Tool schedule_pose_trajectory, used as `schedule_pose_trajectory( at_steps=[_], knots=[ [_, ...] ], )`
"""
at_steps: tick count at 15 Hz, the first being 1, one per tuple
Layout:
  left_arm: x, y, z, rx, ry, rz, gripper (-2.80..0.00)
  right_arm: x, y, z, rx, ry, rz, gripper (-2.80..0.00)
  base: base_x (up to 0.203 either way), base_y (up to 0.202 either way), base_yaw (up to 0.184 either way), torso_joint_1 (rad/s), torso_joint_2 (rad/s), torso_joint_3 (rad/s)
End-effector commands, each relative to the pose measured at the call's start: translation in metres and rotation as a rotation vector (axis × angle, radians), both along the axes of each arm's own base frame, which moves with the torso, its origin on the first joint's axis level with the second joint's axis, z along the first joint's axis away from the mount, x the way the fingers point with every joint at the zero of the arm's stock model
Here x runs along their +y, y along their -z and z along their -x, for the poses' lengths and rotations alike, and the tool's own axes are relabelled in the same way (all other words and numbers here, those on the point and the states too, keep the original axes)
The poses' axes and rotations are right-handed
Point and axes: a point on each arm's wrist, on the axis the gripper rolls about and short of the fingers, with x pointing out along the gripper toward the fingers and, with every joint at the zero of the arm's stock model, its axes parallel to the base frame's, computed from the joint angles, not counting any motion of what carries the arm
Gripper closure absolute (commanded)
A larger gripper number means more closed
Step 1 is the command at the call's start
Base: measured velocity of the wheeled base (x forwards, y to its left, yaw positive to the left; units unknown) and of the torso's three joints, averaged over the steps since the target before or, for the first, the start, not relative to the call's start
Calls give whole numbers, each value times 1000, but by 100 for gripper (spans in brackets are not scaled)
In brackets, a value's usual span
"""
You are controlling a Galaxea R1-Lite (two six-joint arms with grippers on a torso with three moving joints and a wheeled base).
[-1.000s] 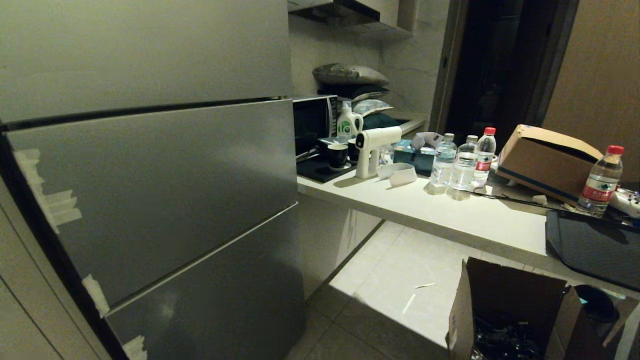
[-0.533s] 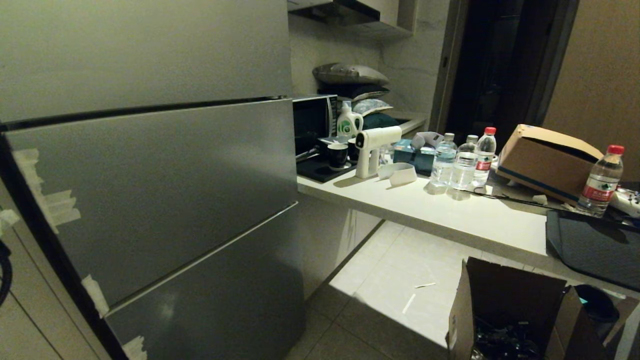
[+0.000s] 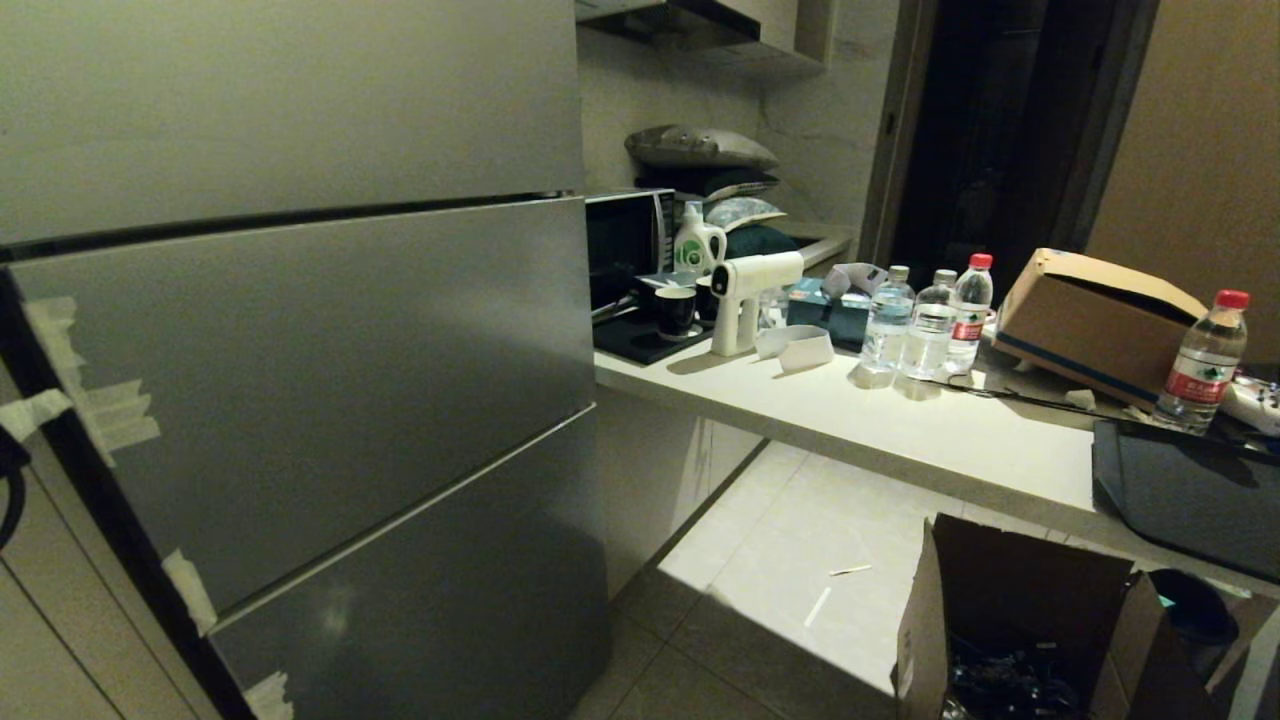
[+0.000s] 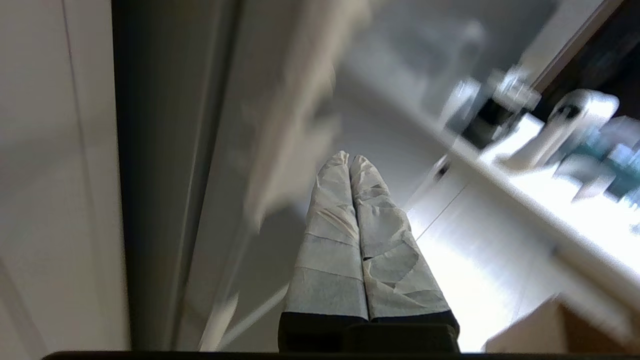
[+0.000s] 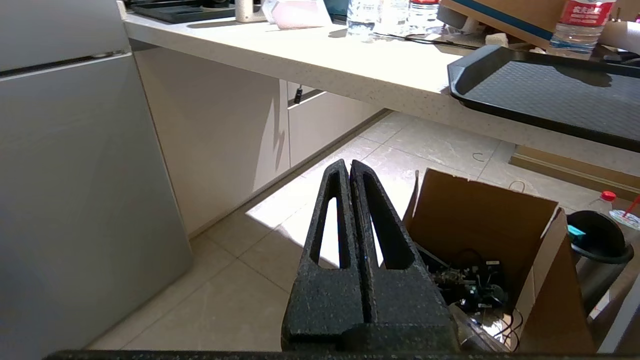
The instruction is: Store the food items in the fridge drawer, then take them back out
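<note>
The fridge (image 3: 300,330) fills the left half of the head view with all its grey door and drawer fronts closed, scraps of pale tape (image 3: 110,415) stuck along the left edge. The food items cannot be seen in any view, so their place cannot be told.

The left end effector (image 4: 349,160) is up beside the fridge's left edge; only a taped fingertip (image 3: 30,412) pokes into the head view at the far left. In the left wrist view its two tape-wrapped fingers (image 4: 330,240) are pressed together along their whole length with nothing between them, pointing along the fridge side toward the blurred counter (image 4: 575,215).

The right end effector (image 5: 350,165) hangs low, its black fingers (image 5: 335,220) closed against each other and empty, above the tiled floor (image 5: 225,300) and just beside an open cardboard box (image 5: 480,215) of cables.

On the counter (image 3: 900,420) to the right of the fridge stand a white spray gun (image 3: 745,295), three water bottles (image 3: 930,325) close together, a fourth bottle (image 3: 1200,365) farther right, a cardboard carton (image 3: 1090,315) and a dark tray (image 3: 1180,495) overhanging the edge.
</note>
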Motion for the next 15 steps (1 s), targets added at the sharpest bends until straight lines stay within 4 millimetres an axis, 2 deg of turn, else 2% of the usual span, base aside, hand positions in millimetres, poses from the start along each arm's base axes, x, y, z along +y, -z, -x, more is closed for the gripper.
schedule_pose_trajectory(
  at_steps=[1,5,8,15],
  knots=[
    [12,7,-13,-2,-14,61,0,0,1,0,4,0,-1,0,0,0,0,0,0,0],
    [15,11,-5,6,-48,75,0,0,1,0,5,0,-1,0,0,0,0,0,0,0],
    [18,7,2,-10,-75,63,0,0,1,0,5,0,-1,0,0,0,0,0,0,0],
    [24,4,-12,-14,-86,55,0,0,1,0,4,1,1,0,0,0,0,0,0,0]
  ],
)
